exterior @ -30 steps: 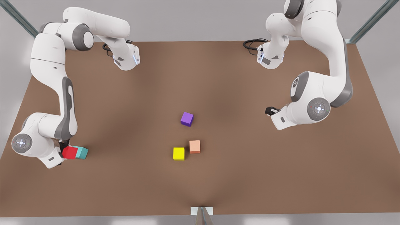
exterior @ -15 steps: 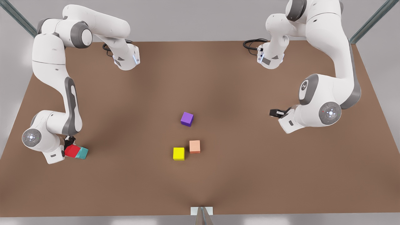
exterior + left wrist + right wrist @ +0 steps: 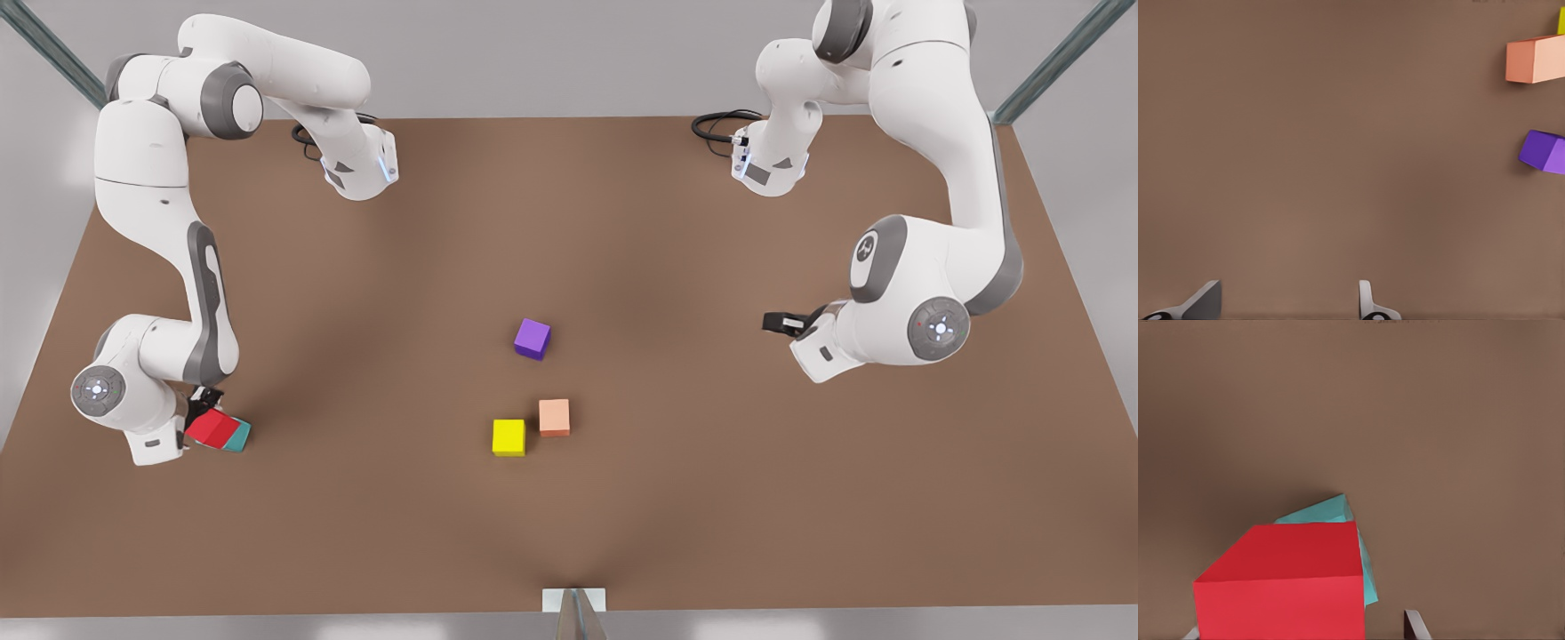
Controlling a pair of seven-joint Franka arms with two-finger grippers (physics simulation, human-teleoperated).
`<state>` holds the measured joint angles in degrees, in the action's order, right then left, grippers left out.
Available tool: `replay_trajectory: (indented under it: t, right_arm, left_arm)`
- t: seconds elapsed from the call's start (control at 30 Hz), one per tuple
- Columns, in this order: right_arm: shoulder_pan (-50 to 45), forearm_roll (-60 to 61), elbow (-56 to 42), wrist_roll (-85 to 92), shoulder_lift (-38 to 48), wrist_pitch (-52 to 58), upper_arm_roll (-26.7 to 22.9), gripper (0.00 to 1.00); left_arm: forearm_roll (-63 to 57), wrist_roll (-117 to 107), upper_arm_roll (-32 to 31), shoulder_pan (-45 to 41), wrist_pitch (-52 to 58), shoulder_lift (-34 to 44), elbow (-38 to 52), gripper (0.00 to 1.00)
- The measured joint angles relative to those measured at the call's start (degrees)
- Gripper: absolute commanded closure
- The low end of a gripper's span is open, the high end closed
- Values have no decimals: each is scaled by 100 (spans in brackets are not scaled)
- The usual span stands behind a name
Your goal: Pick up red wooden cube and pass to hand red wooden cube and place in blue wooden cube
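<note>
Gripping: right gripper [image 3: 203, 418] is open around the small bright red wooden cube [image 3: 212, 429] at the front view's left.
Overlapping: red cube is covering the small teal wooden cube [image 3: 239, 436].
Waiting: left gripper [image 3: 775, 322] is hanging fingers spread over the brown table [image 3: 622, 267], right side.

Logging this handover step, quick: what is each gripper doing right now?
Right gripper: open around the red wooden cube, above the blue wooden cube.
Left gripper: open, holding nothing, waiting at the front view's right.
</note>
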<state>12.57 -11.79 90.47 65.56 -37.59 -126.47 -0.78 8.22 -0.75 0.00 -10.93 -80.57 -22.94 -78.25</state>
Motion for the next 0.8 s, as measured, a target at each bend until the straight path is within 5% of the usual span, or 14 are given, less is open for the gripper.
replay_trajectory:
  t: [0.47,0.63,0.8]
  right_arm:
    - [-8,205,-113,-267,454,575,36,3]
    - [-185,1169,-1077,-1174,390,1814,60,0]
    - [-712,833,-2441,-2472,626,3240,42,0]
  left_arm:
    - [9,-91,0,-1,5,-16,9,0]
    - [8,-110,-6,6,73,38,25,0]
    - [7,-123,-5,-18,128,-16,26,0]
